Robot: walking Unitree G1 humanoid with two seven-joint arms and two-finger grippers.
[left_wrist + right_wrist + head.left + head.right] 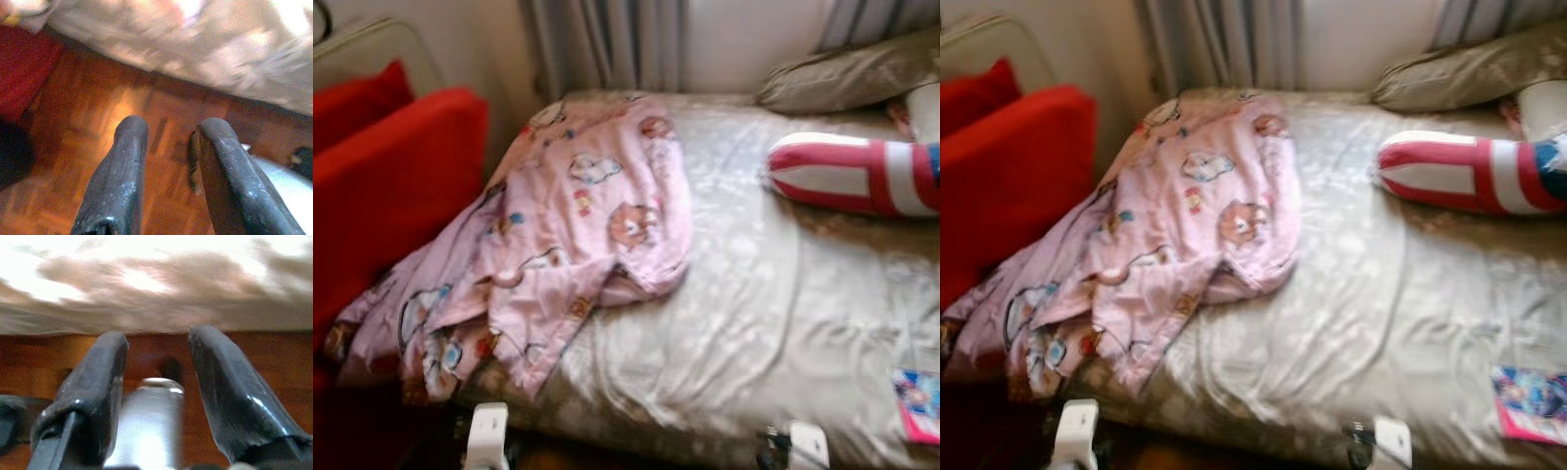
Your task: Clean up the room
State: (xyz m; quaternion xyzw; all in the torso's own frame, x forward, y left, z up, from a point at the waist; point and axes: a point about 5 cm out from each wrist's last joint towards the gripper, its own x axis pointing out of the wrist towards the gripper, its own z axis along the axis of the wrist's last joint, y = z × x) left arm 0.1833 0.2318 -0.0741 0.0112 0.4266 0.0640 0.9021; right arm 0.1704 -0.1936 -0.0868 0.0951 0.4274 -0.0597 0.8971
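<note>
While both arms hang low before bed (754, 323), left claw (168, 134), right claw (159, 340) gape, empty.

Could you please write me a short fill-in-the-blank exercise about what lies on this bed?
1. The pink blanket hangs off the bed toward the ____ armchair.
2. The striped cushion is red and ____.
3. Under the left gripper lies a ____ floor.
Missing words: red; white; wooden

Head eyes overlook the bed (754, 313); wrist cameras (low) face floor (98, 98).
</note>
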